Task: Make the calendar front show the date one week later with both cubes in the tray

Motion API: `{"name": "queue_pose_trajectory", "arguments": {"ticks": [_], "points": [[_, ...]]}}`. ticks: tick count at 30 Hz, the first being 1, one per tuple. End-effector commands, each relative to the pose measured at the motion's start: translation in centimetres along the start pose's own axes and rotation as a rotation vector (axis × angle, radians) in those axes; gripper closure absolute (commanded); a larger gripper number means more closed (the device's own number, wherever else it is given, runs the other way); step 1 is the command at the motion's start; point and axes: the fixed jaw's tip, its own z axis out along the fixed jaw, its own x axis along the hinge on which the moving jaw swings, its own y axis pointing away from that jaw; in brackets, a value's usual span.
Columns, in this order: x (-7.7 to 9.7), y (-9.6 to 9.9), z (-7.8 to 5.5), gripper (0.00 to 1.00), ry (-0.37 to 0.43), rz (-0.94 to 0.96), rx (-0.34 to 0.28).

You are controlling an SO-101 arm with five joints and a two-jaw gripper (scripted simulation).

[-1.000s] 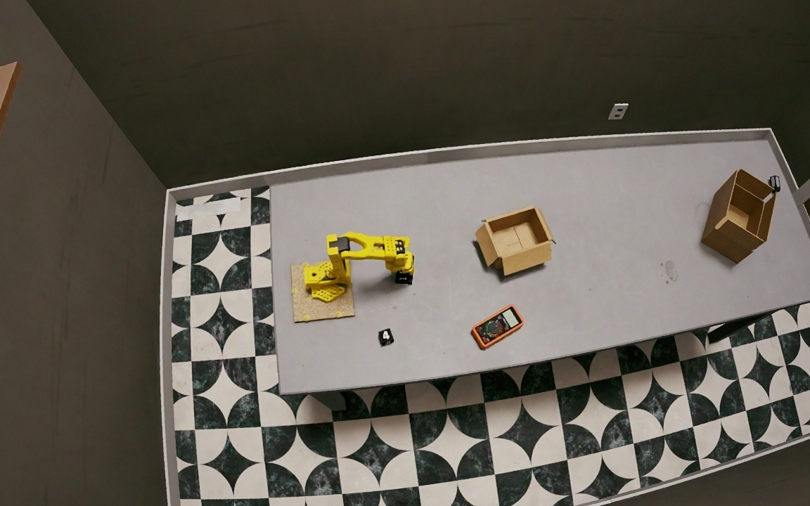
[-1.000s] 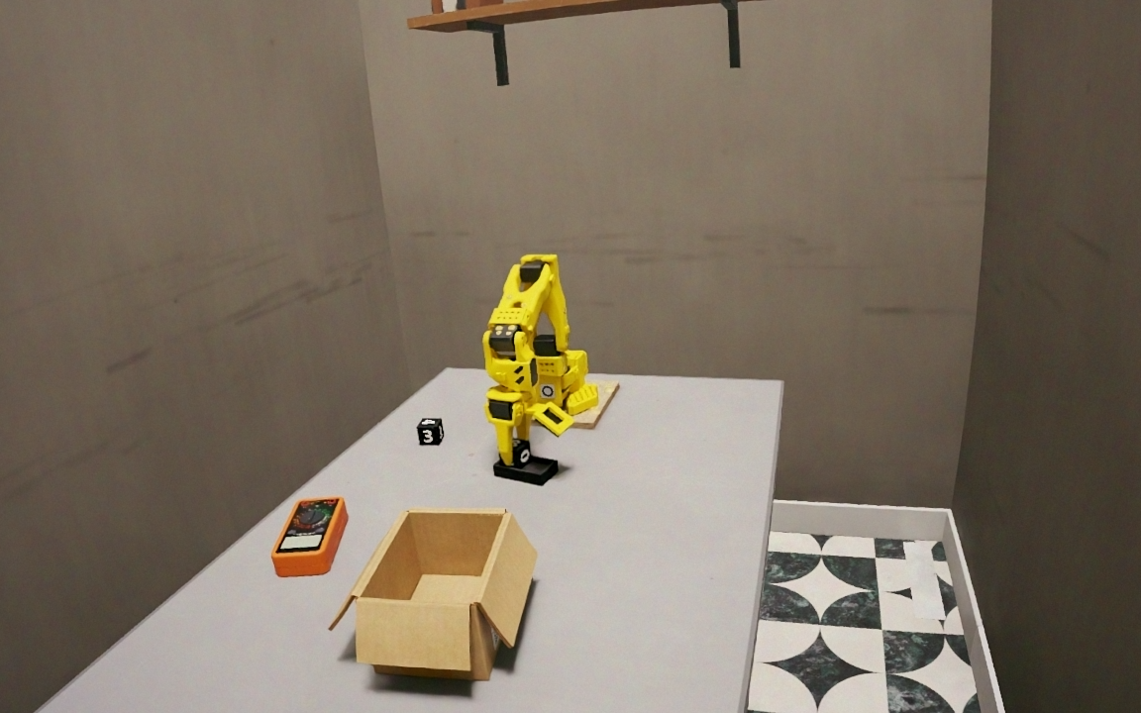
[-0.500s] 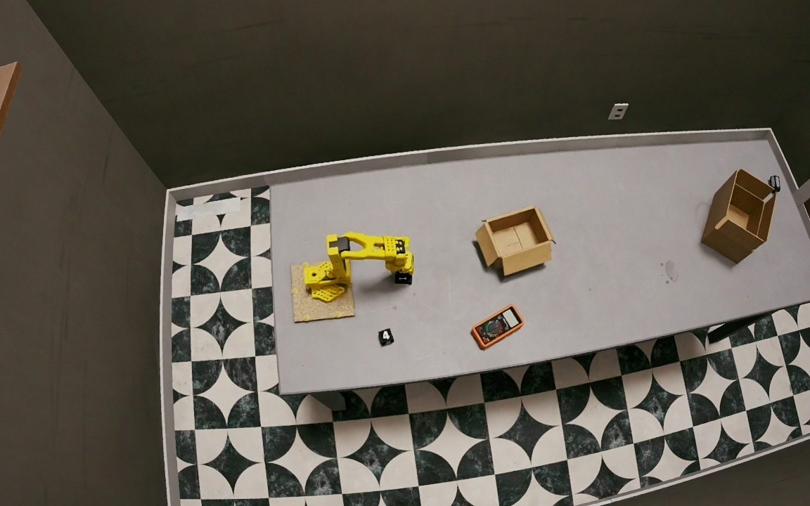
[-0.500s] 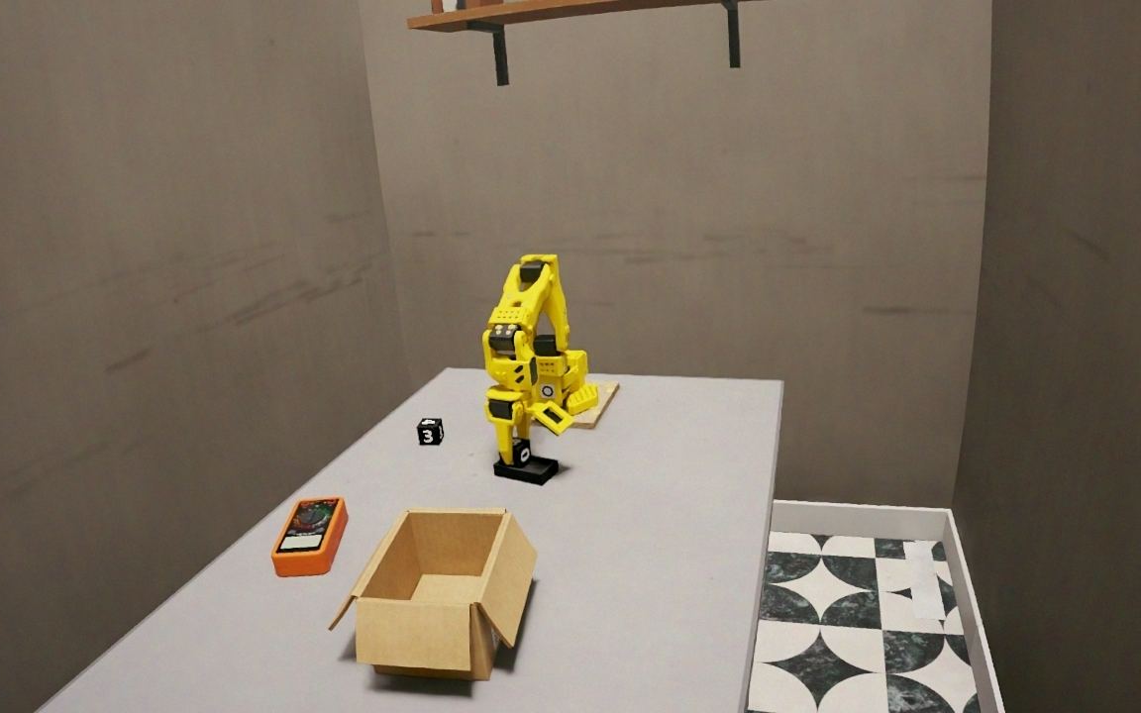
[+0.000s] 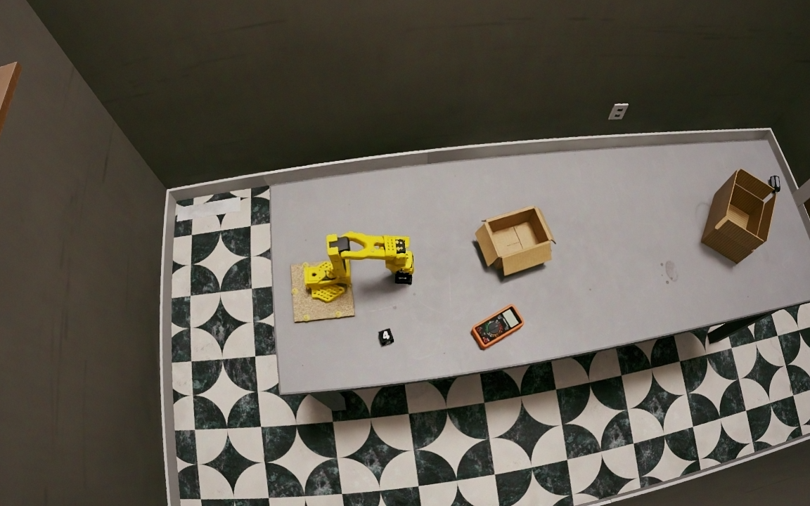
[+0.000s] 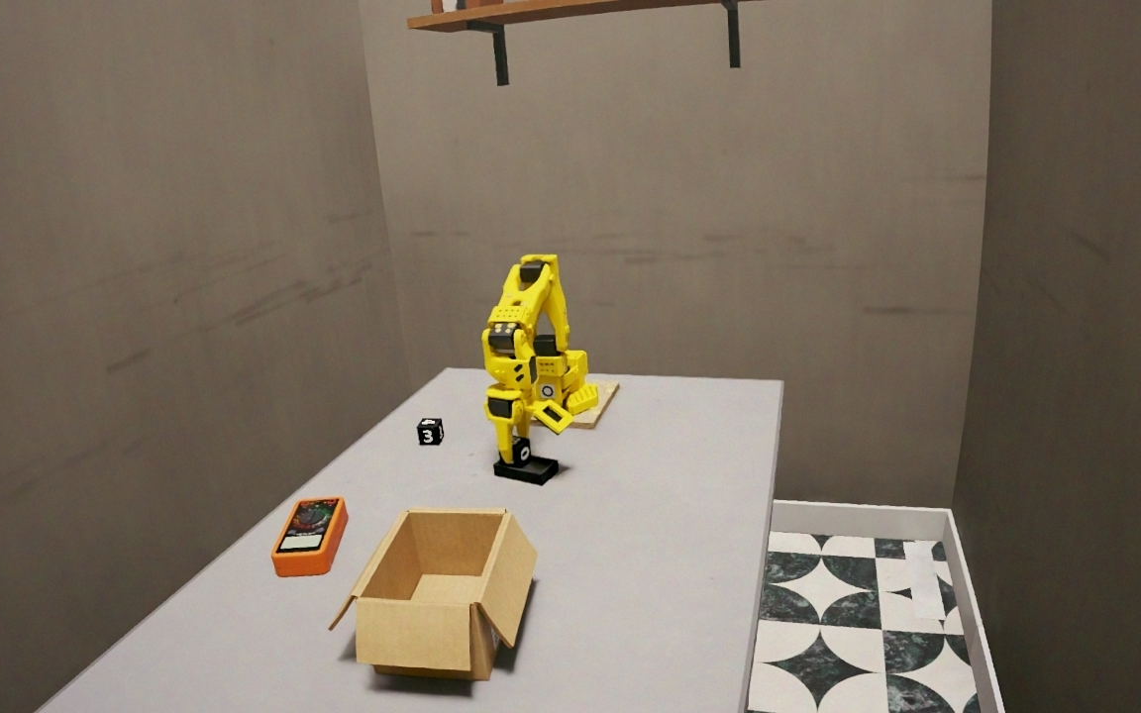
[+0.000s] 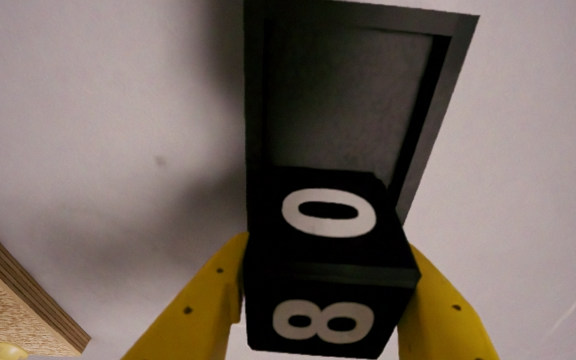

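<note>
We're gripping one cube (image 6: pixel 520 451) (image 7: pixel 328 270) in our hand (image 6: pixel 517 454) (image 7: pixel 329 280), 0 and 8 showing, at one end of the tray (image 6: pixel 526 470) (image 7: pixel 348 100), near the counter's robot-side edge. The other cube (image 5: pixel 386 337) (image 6: pixel 429 432) is sitting outside, nearer the long edge by the multimeter (image 5: pixel 497 327) (image 6: pixel 309 536). We're risking a tilted seat or shifted tray if fingers are catching the wall while lifting or releasing.

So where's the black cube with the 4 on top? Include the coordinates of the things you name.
In the top view, the black cube with a white 4 (image 5: pixel 386 337) (image 6: pixel 429 432) sits on the grey table, between the table's near edge and the yellow robot arm (image 5: pixel 367 247) (image 6: pixel 511 363).
</note>
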Motion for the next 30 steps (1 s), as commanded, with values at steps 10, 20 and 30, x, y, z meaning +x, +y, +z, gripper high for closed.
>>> {"name": "queue_pose_trajectory", "arguments": {"ticks": [10, 20, 30], "points": [[-0.02, -0.13, -0.42, 1.00, -0.002, 0.002, 0.001], [-0.02, -0.15, -0.52, 1.00, -0.002, 0.002, 0.001], [-0.02, -0.16, -0.72, 1.00, -0.002, 0.002, 0.001]]}}
